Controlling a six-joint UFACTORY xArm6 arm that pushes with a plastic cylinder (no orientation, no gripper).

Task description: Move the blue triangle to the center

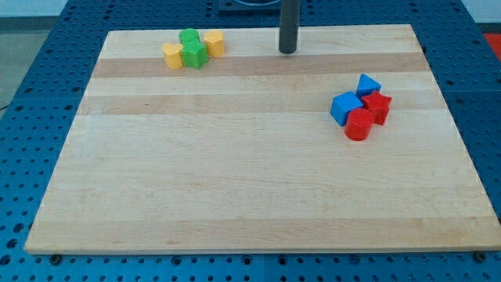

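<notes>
The blue triangle [368, 84] sits at the view's right on the wooden board [235, 172], at the top of a tight cluster. Touching it are a blue cube [345, 107] to its lower left and a red star-like block [378, 106] just below it. A red cylinder [359, 125] lies at the cluster's bottom. My tip [288, 51] is near the board's top edge, a little right of its middle, well to the upper left of the blue triangle and touching no block.
A second cluster lies at the view's top left: a yellow block [172, 56], a green block [192, 48] and a green cylinder [214, 42]. A blue perforated table surrounds the board.
</notes>
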